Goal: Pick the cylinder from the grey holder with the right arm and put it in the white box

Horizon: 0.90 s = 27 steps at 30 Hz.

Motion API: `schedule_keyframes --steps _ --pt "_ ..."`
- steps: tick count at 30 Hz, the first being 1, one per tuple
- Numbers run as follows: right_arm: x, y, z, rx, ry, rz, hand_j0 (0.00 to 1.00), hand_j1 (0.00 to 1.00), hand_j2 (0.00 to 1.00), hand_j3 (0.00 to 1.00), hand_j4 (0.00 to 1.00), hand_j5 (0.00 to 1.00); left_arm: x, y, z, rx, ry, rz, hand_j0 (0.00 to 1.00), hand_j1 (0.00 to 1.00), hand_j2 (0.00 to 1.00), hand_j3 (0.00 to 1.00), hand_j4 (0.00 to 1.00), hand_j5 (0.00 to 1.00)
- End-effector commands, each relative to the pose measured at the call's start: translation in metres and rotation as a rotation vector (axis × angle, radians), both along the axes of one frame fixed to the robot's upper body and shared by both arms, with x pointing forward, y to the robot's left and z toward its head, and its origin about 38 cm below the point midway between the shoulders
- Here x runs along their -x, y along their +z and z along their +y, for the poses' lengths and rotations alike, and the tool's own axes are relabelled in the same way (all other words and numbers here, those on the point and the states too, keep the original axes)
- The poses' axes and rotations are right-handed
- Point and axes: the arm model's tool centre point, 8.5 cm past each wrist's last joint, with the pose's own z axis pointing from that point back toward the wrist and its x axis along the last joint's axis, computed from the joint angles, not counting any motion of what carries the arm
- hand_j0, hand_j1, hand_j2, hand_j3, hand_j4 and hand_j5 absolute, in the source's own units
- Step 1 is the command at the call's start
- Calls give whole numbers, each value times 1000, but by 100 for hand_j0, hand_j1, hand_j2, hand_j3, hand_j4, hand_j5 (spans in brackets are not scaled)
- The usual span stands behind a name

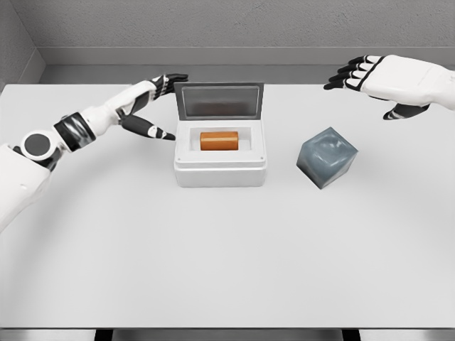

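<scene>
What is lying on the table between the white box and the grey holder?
Nothing: in the head view, bare table separates the white box and grey holder.

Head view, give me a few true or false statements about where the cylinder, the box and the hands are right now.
1. The orange cylinder lies on its side inside the white box. True.
2. The box's lid is closed. False: it stands open behind the cavity.
3. The right hand grips the cylinder. False: it hovers open and empty, above and behind the grey holder.
4. The grey holder sits to the right of the box, apart from it. True.
5. The left hand is at the box's left side, by the lid. True.
</scene>
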Motion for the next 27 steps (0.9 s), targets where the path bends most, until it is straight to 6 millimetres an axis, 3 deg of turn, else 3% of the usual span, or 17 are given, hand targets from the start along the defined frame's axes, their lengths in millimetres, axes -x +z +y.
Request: schedule_keyframes --steps 1,15,23,27 --pt "0 0 0 -5 -1 1 100 100 100 100 100 100 2 8 3 7 -11 -15 100 100 100 100 100 100" --pt "2 2 0 3 3 -4 100 100 100 100 100 100 10 14 16 42 -8 -13 100 100 100 100 100 100" --pt "3 2 2 5 9 -6 100 100 100 100 100 100 15 20 -8 54 -78 -28 100 100 100 100 100 100" --pt "3 3 2 5 9 -8 100 100 100 100 100 100 18 23 -10 47 -108 -33 100 100 100 100 100 100"
